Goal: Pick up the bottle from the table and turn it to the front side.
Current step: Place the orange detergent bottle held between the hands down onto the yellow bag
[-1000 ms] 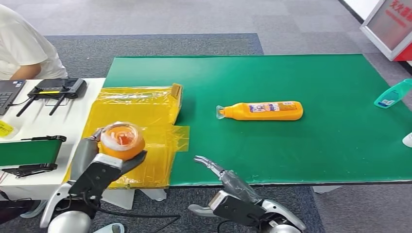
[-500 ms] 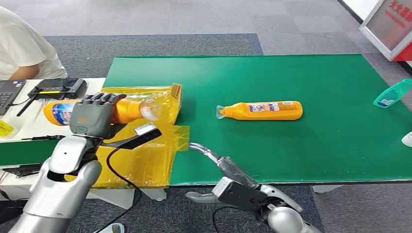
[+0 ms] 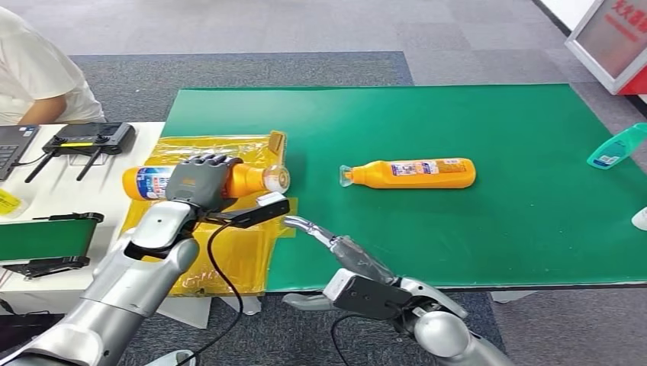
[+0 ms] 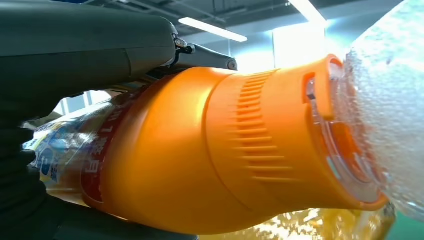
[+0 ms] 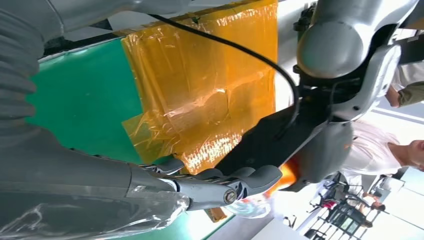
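My left hand (image 3: pixel 200 181) grips an orange bottle (image 3: pixel 250 180) around its middle, holding it level above the yellow wrapped box (image 3: pixel 229 252), clear cap toward the green mat. In the left wrist view the same bottle (image 4: pixel 210 150) is close up, with its clear cap (image 4: pixel 385 110) and the dark fingers (image 4: pixel 75 45) over it. A second orange bottle (image 3: pixel 416 174) lies on its side on the green mat (image 3: pixel 473 244), cap pointing left. My right hand (image 3: pixel 324 236) reaches over the mat's front edge, fingers stretched out and holding nothing; its fingers (image 5: pixel 225 182) lie near the box (image 5: pixel 210 90).
A teal bottle (image 3: pixel 616 147) and a white object (image 3: pixel 641 219) sit at the mat's right edge. On the white table to the left are a black router (image 3: pixel 90 139) and a small green-belt device (image 3: pixel 46 240). A person in white (image 3: pixel 38 76) sits at the far left.
My left arm has swung the bottle from end-on near my body to level above the yellow box, then moved it right. My right hand has crept forward over the mat's front edge.
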Motion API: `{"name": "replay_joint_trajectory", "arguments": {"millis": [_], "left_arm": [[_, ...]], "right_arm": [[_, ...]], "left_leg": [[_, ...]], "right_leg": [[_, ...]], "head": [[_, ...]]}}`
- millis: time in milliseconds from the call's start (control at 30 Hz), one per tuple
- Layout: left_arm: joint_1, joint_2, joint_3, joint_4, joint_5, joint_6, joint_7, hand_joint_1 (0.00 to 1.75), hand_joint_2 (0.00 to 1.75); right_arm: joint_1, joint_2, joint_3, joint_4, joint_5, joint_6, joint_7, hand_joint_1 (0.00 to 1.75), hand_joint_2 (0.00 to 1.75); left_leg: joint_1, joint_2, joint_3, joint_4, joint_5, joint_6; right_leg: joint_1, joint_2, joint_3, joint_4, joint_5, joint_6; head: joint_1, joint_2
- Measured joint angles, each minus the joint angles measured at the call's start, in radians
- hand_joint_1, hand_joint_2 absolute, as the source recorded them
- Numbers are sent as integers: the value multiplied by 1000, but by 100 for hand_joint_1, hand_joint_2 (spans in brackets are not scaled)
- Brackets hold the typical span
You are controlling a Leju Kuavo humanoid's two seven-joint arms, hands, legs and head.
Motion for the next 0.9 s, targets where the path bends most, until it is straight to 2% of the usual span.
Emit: {"name": "replay_joint_trajectory", "arguments": {"millis": [367, 567, 900], "left_arm": [[2, -141, 2, 203, 40, 20, -8, 175, 175], [3, -161, 7, 253, 35, 22, -6, 175, 175], [4, -159, 41, 299, 1, 21, 50, 175, 175]], "right_arm": [[-7, 4, 9, -3, -12, 8, 3, 0, 175], [-5, 4, 9, -3, -21, 9, -2, 0, 175], [9, 5, -10, -9, -31, 16, -13, 0, 175]], "left_leg": [[0, 0, -1, 0, -1, 1], [0, 0, -1, 0, 0, 0], [0, 0, -1, 0, 0, 0]], "right_leg": [[0, 0, -1, 0, 0, 0], [0, 0, -1, 0, 0, 0], [0, 0, -1, 0, 0, 0]], "head": [[0, 0], [0, 0], [0, 0]]}}
